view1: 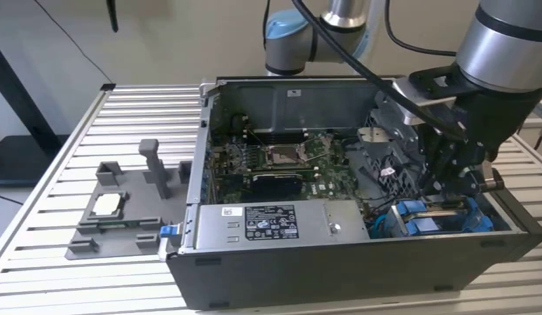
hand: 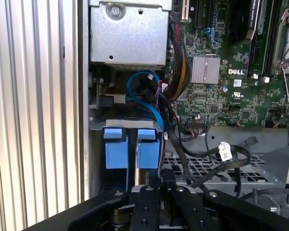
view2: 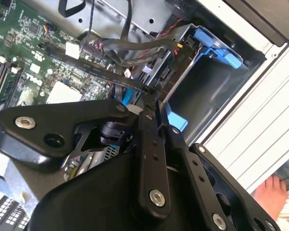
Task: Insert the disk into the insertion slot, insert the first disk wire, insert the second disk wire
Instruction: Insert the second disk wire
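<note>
Disk carrier ends [view1: 426, 222] of bright blue plastic sit in the insertion slot [view2: 205, 89], the grey drive cage at the near corner of the open computer case [view1: 359, 275] on the exterior view's right. Two blue tabs [hand: 116, 148] stand side by side in the first wrist view. They face the case's open side, and the drive's body and long axis are hidden in the cage. Printed matter shows as a white sticker on the grey power supply [view1: 269, 223], a small white tag [hand: 225, 151] on a cable and white lettering along a flat black wire [view2: 94, 67]. The arm drops in from the exterior view's upper right, wrist bent steeply down, with the gripper [view1: 459, 187] just above the cage. Its fingers [view2: 148, 144] are drawn narrow, pinching that wire's end.
</note>
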